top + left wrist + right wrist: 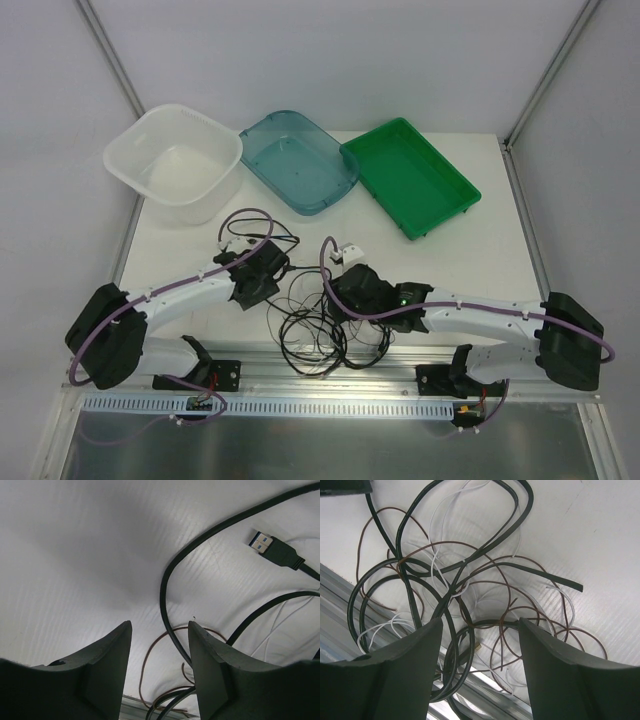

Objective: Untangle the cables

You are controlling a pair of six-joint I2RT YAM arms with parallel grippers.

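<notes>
The cables (312,335) lie in a tangle of black, brown and thin white cords on the white table near its front edge, between the two arms. My left gripper (268,272) is at the tangle's left. In the left wrist view its jaws (160,627) stand apart, and a black cable (162,587) runs between them close to the right finger, not pinched. A thin brown cord (145,665) loops below. A black USB plug (275,547) lies to the right. My right gripper (345,290) hangs open over the knot (445,595), its jaws (480,622) holding nothing.
A white tub (178,160), a blue tray (298,160) and a green tray (410,178) stand along the back. A small white plug (348,253) is fixed to the back of the right gripper. A metal rail (330,405) runs along the near edge, with cable loops overhanging it.
</notes>
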